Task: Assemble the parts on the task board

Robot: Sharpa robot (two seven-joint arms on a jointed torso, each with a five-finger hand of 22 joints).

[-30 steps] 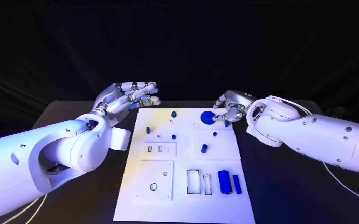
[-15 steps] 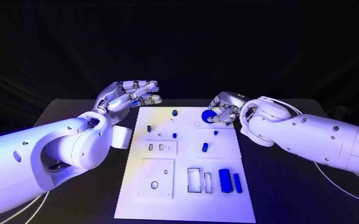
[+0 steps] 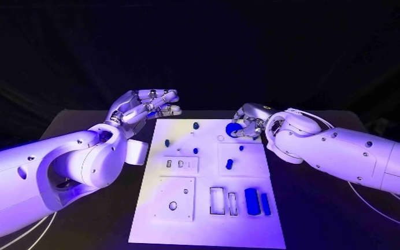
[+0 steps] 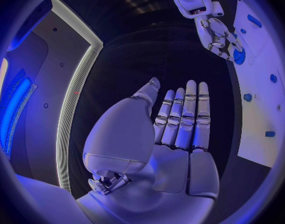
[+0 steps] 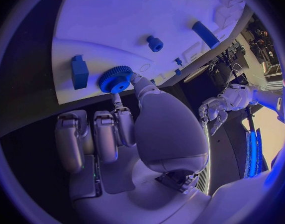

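The right hand (image 3: 248,124) grasps a small blue gear (image 3: 232,129), pinched at its toothed rim between thumb and a fingertip, as the right wrist view shows, while the other fingers fold back out of the way; a rim grip like this likely leaves the gear's bore free for seating it on a peg. The gear sits at the far right part of the white task board (image 3: 208,221), roughly at one o'clock from the board's middle, just beside a small ring mark (image 3: 220,138) on the plate, which may be its seat. I cannot tell whether the gear touches the board or is held a little above it. The left hand (image 3: 147,107) is released, fingers straight and apart, holding nothing, off the board's far left corner at about eleven o'clock, probably parked clear of the work. Other blue parts wait on the board: a short peg (image 3: 228,164) near the middle, and a blue block (image 3: 251,197) with a slimmer blue bar (image 3: 265,203) at about five o'clock, beside empty rectangular slots (image 3: 216,199).
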